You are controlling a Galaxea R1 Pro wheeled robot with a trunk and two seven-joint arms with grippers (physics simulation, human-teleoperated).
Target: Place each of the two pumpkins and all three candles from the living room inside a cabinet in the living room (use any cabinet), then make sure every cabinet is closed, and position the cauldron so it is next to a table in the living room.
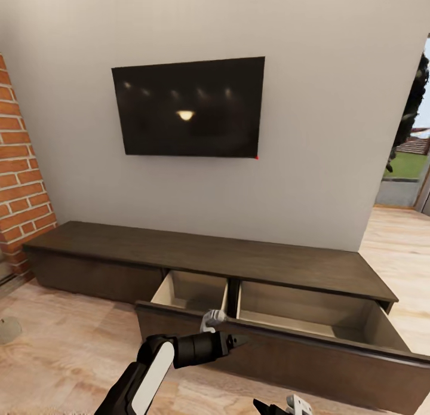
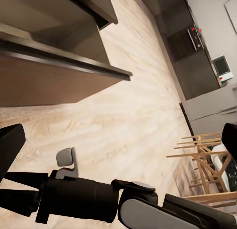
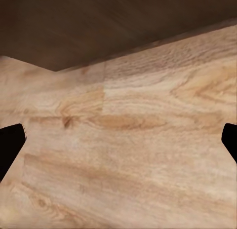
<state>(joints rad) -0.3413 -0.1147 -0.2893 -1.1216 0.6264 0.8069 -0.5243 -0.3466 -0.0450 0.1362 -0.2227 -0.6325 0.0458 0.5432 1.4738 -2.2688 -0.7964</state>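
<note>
The long, low, dark brown cabinet (image 1: 197, 257) stands against the grey wall. Two of its drawers are pulled out: a middle one (image 1: 190, 291) and a wider right one (image 1: 310, 314), and the pale insides I can see are bare. My left arm (image 1: 179, 350) reaches to the front panel of the middle drawer. In the left wrist view my left gripper (image 2: 118, 145) is open, its fingers far apart over the floor beside the drawer (image 2: 59, 66). My right gripper (image 3: 118, 140) is open over the floorboards, close to the cabinet's dark base (image 3: 98, 26). A candle stands on the floor at the left edge of the head view; pumpkins and cauldron are out of view.
A black TV (image 1: 190, 107) hangs above the cabinet. A brick wall (image 1: 18, 182) closes the left side and a doorway to the outdoors (image 1: 409, 164) opens at the right. In the left wrist view, wooden chairs (image 2: 207, 165) and dark kitchen units (image 2: 192, 46) stand far off.
</note>
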